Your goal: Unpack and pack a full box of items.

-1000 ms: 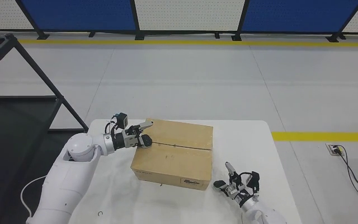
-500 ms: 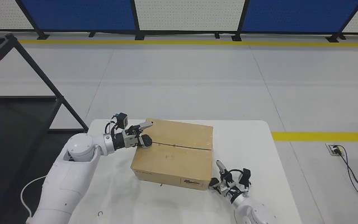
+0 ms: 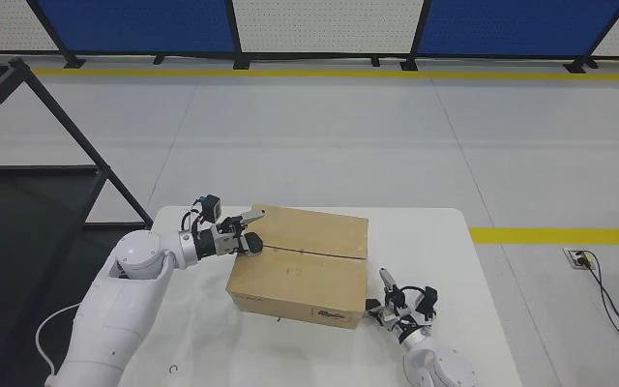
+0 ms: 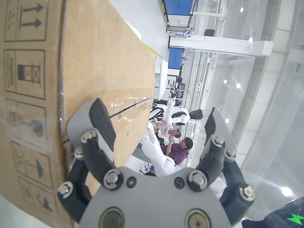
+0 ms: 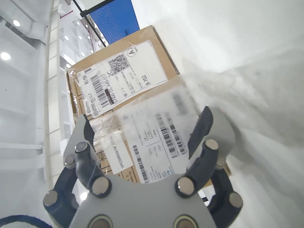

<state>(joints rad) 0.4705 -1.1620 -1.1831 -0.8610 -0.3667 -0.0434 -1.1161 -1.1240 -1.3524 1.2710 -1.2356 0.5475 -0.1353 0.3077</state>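
From above we see the closed cardboard box (image 3: 300, 261) on the white table (image 3: 445, 242). The right wrist view adds shipping labels (image 5: 123, 79) on its end. Our left gripper (image 4: 154, 112) gapes empty at the top seam's end, and our right gripper (image 5: 144, 117), likewise spread and empty, faces the labelled end.

Left pincer (image 3: 256, 228), right pincer (image 3: 378, 293) flank closed box (image 3: 300, 263)

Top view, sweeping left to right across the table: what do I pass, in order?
left gripper, open at the box's left end → cardboard box, flaps closed → right gripper, open, facing the box's right end.
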